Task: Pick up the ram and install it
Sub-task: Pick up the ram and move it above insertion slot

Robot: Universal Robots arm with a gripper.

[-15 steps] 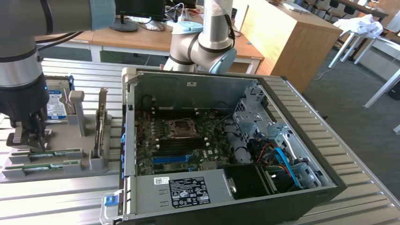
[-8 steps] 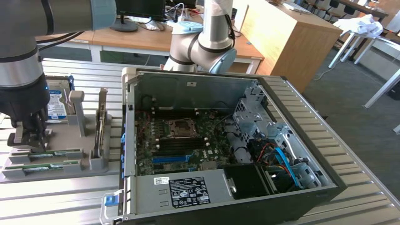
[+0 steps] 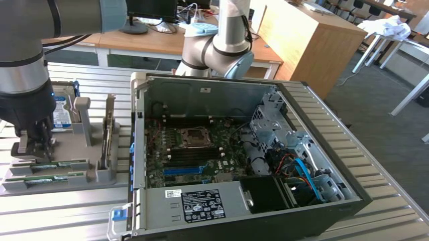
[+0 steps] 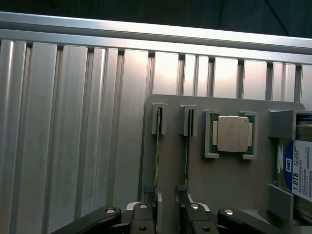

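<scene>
Black fingers (image 4: 145, 218) stand parted, holding nothing, above the ram sticks (image 4: 159, 146), near a hard drive (image 4: 298, 170) labelled "1.0TB".

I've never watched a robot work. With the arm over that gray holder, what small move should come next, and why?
Probably a slight sideways nudge. The gripper hangs over the holder with jaws open, and one ram lies by one jaw rather than midway, so centring seems wise before closing.

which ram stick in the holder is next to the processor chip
The ram stick in the slot right beside the silver processor chip; the other ram stick sits one slot farther away, at the gray holder's outer edge.
</scene>
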